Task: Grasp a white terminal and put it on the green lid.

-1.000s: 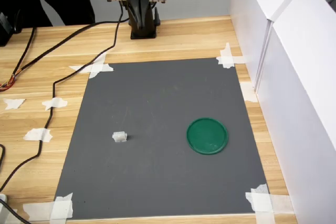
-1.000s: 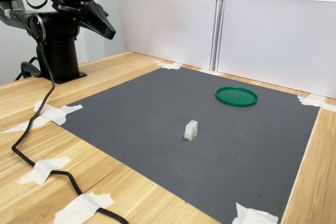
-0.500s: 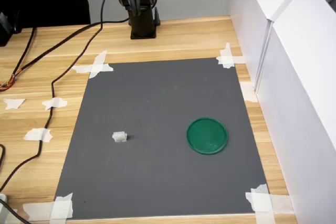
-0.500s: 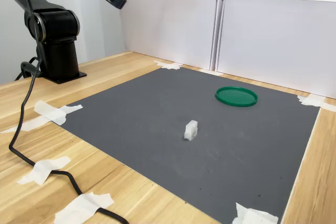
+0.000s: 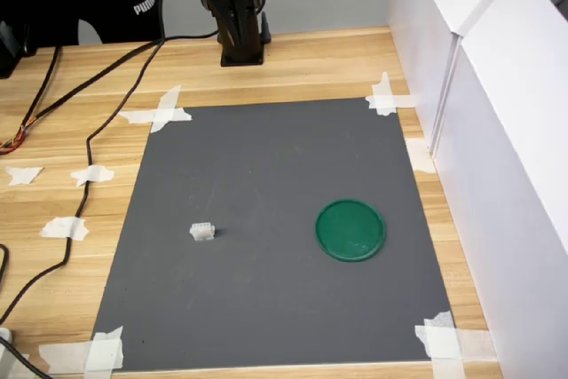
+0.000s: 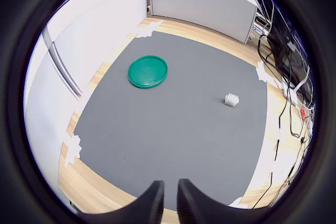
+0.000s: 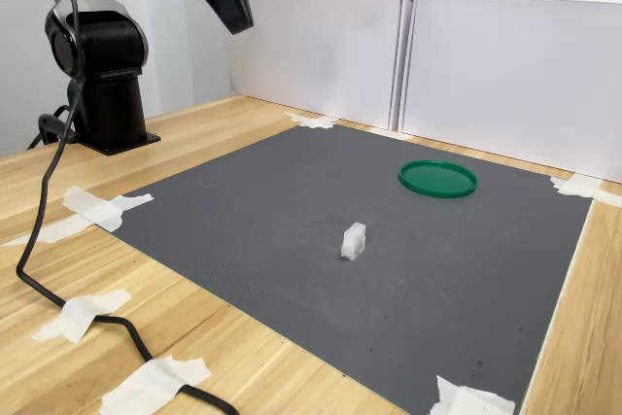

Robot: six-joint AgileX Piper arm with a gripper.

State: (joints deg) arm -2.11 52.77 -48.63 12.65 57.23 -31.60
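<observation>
White terminal (image 6: 231,99) — well apart from fingers (image 6: 153,203)

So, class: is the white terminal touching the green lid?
Apart. In the first exterior view the white terminal and the green lid lie on the grey mat with bare mat between them.
</observation>
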